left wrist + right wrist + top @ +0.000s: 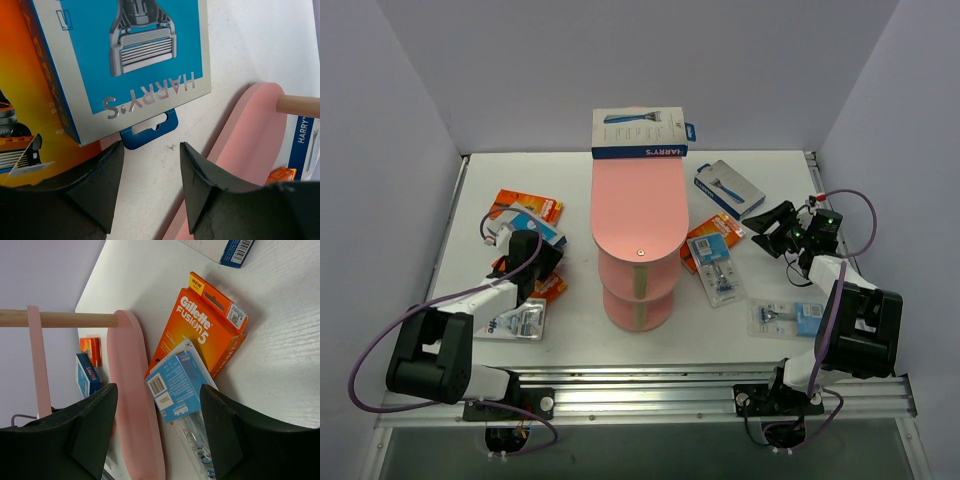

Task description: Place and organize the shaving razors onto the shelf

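While the table [582, 172] carried most of the shaving razors loose on both sides, the pink shelf [638, 205] stood at its middle. Only one Harry's razor box [640, 132] lay on it, flat across the far end of the oval top tier. That placing probably left the near length free for more packs.

On the left, a Harry's cartridge box [135, 55] rested partly on an orange pack [25, 100], so one edge sat raised off the table. On the right, a clear blister pack [177, 380] lay across an orange Gillette Fusion5 pack [200, 325] beside the shelf's lower tier.

The right end effector [157, 386] was spread and pinching nothing, with that stacked pair just beyond its fingertips. The left end effector [150, 150] was also spread and empty. The cartridge box's blue hang tab [150, 132] sat just ahead of the gap, likely chosen as a thin, reachable edge.
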Robot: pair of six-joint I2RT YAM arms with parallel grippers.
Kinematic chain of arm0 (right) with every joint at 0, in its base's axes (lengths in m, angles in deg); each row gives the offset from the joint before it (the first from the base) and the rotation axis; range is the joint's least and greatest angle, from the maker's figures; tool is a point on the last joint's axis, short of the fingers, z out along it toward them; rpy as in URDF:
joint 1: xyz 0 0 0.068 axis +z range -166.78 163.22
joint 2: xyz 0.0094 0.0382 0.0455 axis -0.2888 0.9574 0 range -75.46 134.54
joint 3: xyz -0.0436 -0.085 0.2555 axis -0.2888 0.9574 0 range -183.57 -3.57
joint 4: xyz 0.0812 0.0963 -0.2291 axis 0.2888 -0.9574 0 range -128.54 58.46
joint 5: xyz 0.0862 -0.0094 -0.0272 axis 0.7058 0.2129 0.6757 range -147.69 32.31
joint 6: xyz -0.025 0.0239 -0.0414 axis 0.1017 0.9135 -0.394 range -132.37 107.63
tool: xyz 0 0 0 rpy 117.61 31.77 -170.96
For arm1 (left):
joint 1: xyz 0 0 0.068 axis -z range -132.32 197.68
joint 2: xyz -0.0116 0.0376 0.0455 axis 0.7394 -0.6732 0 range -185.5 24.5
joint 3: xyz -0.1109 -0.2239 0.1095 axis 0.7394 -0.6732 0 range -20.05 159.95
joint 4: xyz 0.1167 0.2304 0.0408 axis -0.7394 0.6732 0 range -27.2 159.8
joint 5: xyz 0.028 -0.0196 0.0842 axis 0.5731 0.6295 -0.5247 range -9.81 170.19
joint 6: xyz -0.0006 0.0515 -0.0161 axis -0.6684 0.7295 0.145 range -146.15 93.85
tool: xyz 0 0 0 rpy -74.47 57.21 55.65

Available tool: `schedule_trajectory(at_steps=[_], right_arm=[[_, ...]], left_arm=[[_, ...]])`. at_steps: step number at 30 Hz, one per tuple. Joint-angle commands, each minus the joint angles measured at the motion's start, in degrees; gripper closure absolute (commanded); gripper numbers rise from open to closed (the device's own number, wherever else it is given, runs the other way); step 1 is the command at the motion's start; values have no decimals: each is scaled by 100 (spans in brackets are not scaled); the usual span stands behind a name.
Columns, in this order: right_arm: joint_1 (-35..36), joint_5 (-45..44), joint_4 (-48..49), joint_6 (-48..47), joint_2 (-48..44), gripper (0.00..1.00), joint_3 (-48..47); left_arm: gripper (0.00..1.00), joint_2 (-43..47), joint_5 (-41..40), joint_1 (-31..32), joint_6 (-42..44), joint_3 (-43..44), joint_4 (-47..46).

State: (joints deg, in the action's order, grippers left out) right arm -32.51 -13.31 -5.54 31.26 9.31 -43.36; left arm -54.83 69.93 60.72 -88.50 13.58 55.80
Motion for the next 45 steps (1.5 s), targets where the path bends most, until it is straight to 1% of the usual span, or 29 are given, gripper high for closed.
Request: schedule_trajectory(at_steps=[1,6,15,18,21,25,31,37,45], right_arm=[[-18,123,186,-4,-110,38,33],[-18,115,204,-4,-93,38,33],[-18,115,213,-4,-110,38,33],[-18,115,213,-4,-110,38,33],[-18,115,221,-4,-101,38,24],[-18,115,213,-4,-110,38,33],[-27,115,204,-13,-119,38,24],[-27,106,213,-13,-110,38,24],[-27,97,221,-13,-92,38,24]], left_arm=[[44,-56,-37,23,56,-32,-451],[46,-74,-151,15,126,-49,-451],[48,-144,-354,6,284,-119,-512],[51,-197,-371,-3,276,-163,-539],[52,-145,-380,-3,276,-304,-853],[52,-4,-433,6,311,-462,-1004],[53,93,-564,-3,469,-410,-908],[57,-47,-600,-56,618,-287,-855],[60,-91,-573,-117,636,-313,-1039]])
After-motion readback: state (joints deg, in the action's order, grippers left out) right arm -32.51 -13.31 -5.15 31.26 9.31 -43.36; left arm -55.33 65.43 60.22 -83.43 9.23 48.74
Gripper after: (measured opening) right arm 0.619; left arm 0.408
